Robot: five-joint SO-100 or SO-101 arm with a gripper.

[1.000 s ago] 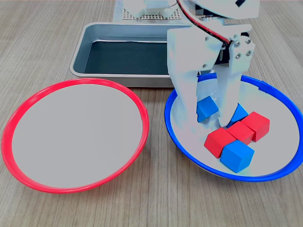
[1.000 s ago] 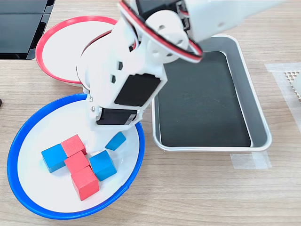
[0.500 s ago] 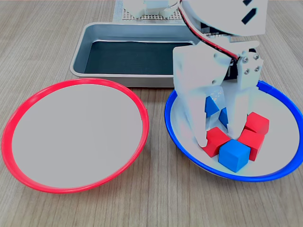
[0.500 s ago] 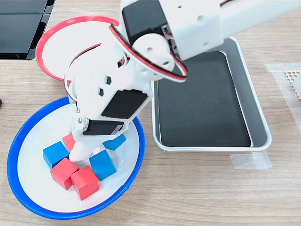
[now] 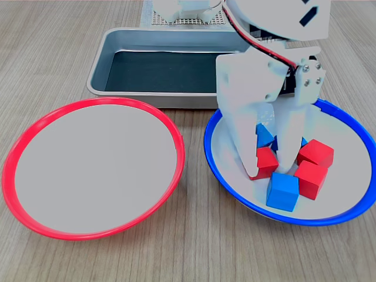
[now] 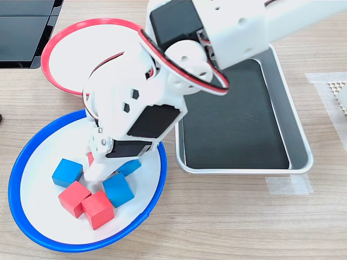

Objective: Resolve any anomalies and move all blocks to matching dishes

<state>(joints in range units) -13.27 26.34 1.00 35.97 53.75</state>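
Blocks lie in the first exterior view's right dish.

My own arm hides part of the red dish, and my fingers cover two blue blocks behind them.

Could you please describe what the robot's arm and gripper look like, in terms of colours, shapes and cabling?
The arm is built of chunky white plastic shells with black servo blocks set into them. Red and black cables loop round its joints, and small silver screws show near the wrist in the first exterior view. The gripper has two broad, flat white fingers that taper towards the tips.
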